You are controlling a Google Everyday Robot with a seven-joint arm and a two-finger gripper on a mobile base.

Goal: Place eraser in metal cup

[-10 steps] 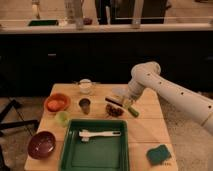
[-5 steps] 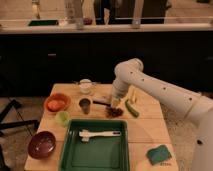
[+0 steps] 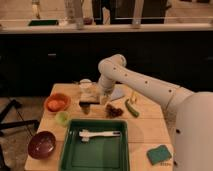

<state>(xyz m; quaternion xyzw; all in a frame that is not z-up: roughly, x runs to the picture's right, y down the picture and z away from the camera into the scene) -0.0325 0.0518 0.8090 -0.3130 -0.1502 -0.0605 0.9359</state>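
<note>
My gripper point(image 3: 93, 99) hangs low over the left-middle of the wooden table point(image 3: 150, 127), with the arm reaching in from the right. It is shut on a small dark oblong block, the eraser point(image 3: 88, 102), which lies level under the fingertips. The metal cup point(image 3: 86, 108) stands directly below it, dark and partly hidden by the eraser and the gripper. I cannot tell whether the eraser touches the cup's rim.
A white cup point(image 3: 86, 84) stands just behind the gripper. Left of it are an orange bowl point(image 3: 56, 103), a pale green cup point(image 3: 62, 117) and a dark red bowl point(image 3: 41, 144). A green tray point(image 3: 70, 150) holds a white brush point(image 3: 100, 134). To the right lie a dark clump point(image 3: 114, 111), a green vegetable point(image 3: 132, 108) and a green sponge point(image 3: 159, 154).
The arm has swung left across the table, carrying the gripper from beside the dark clump to above the metal cup. The other objects have stayed put.
</note>
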